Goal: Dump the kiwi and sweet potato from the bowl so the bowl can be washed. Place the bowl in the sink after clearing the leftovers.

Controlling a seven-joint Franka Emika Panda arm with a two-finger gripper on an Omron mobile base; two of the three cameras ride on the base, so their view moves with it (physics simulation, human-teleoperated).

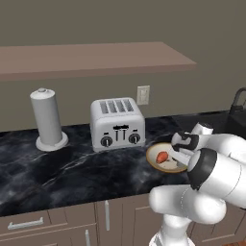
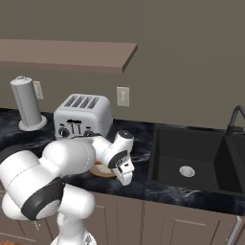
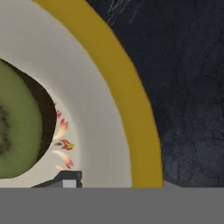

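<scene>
The bowl [image 1: 153,162] with its tan rim lies on the black counter right of the toaster, and its edge [image 2: 103,172] peeks out under my arm. Inside it the orange-red sweet potato [image 1: 162,156] shows. In the hand view the cut kiwi [image 3: 17,127] lies on the cream inside, left of the golden rim [image 3: 131,100]. My gripper [image 1: 179,156] [image 2: 125,176] [image 3: 118,183] is lowered over the bowl's right edge. Its jaws straddle the rim and stand half open, one fingertip [image 3: 68,179] inside the bowl. The black sink [image 2: 186,167] is to the right.
A silver toaster [image 1: 116,124] [image 2: 82,117] stands just behind and left of the bowl. A white paper towel holder [image 1: 46,120] [image 2: 26,105] is at the far left. A dark faucet [image 2: 234,117] rises at the sink's right. A brown shelf [image 1: 96,57] hangs above.
</scene>
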